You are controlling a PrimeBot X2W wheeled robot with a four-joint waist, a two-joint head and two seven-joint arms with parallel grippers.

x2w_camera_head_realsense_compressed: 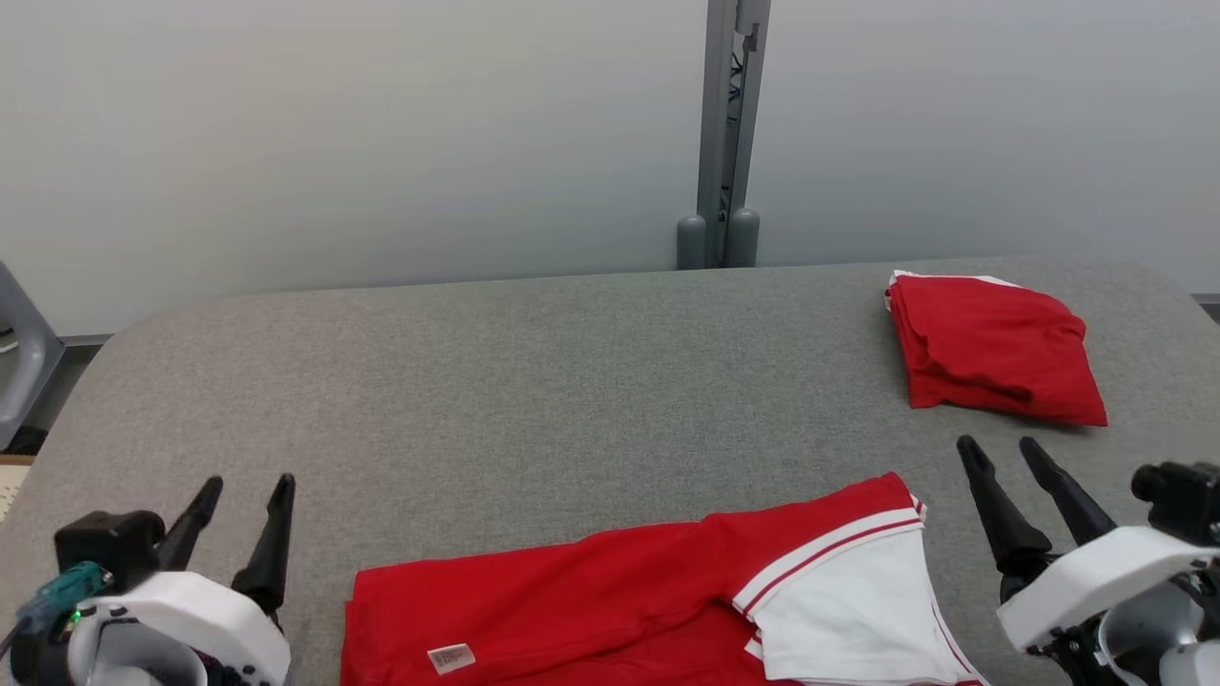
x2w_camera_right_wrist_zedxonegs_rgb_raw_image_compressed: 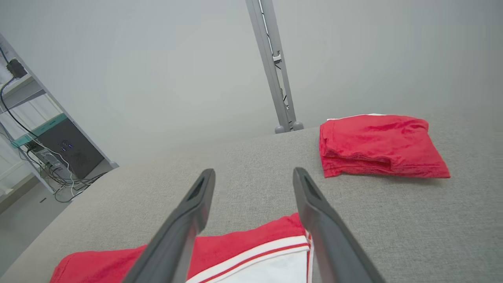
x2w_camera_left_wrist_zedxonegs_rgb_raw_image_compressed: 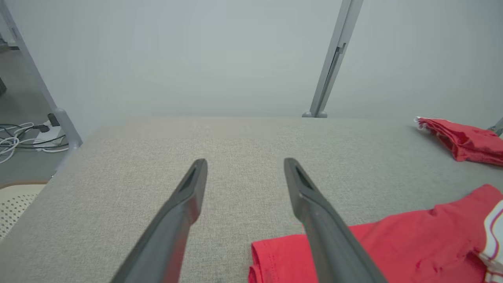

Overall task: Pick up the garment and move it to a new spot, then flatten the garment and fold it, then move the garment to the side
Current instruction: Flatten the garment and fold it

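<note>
Red garment (x2w_camera_head_realsense_compressed: 591, 591), between left pincer (x2w_camera_head_realsense_compressed: 250, 481), right pincer (x2w_camera_head_realsense_compressed: 998, 444)

Grey fabric table (x2w_camera_head_realsense_compressed: 534, 381) bears a red-and-white garment (x2w_camera_head_realsense_compressed: 610, 591) at near edge; folded red garment (x2w_camera_head_realsense_compressed: 991, 348) far right.

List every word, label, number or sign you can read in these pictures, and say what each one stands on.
No text here can be read.
Tag on the garment: it seems printed, but is too small and blurred to read.
Folded garment and table: no lettering visible.
</note>
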